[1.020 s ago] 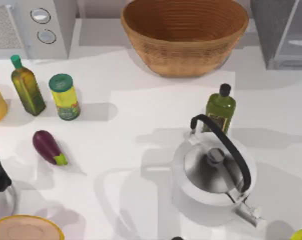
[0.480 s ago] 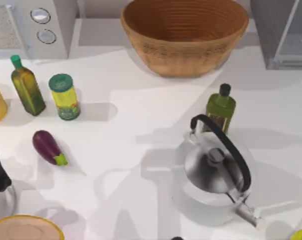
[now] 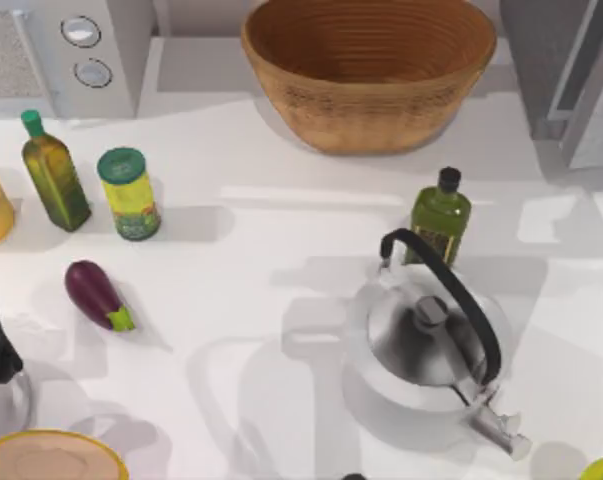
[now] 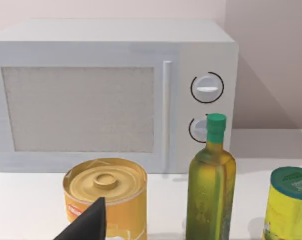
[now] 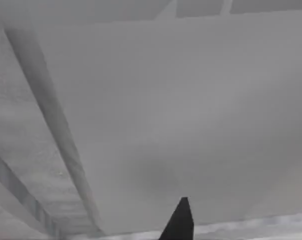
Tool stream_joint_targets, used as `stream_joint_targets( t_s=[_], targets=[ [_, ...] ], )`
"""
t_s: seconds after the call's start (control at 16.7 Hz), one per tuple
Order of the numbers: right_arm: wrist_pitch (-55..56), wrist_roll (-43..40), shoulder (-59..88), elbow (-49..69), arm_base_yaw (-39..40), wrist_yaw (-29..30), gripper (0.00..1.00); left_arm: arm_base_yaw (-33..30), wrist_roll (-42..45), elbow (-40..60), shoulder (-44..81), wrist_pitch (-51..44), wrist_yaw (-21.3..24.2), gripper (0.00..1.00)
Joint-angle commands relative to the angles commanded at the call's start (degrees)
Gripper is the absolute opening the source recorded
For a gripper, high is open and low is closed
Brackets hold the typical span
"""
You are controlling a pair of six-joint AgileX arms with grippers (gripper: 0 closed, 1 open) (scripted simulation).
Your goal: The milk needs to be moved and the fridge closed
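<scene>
Against the fridge (image 5: 191, 115), right gripper (image 5: 180, 220).

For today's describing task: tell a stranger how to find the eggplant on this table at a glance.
Start at the microwave in the table's far left corner. Move toward the near edge, past the green-capped oil bottle and the green-lidded yellow jar. The eggplant lies flat there: glossy purple with a green stem, the one thing not standing upright.

The fridge (image 3: 571, 70) door panel is swinging across the opening at the table's far right, now covering the pale interior visible earlier. The bright patches and shadows on the table (image 3: 281, 260) are shifting accordingly.
</scene>
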Motion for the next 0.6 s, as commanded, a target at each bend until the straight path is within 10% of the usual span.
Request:
stream_joint_targets(
  t_s=[0.6],
  targets=[
    [3.12,4.34,-1.81,-1.81,2.92,4.37,1.00,0.00,0.00,0.00,0.00,0.00,0.00,1.00]
  ],
)
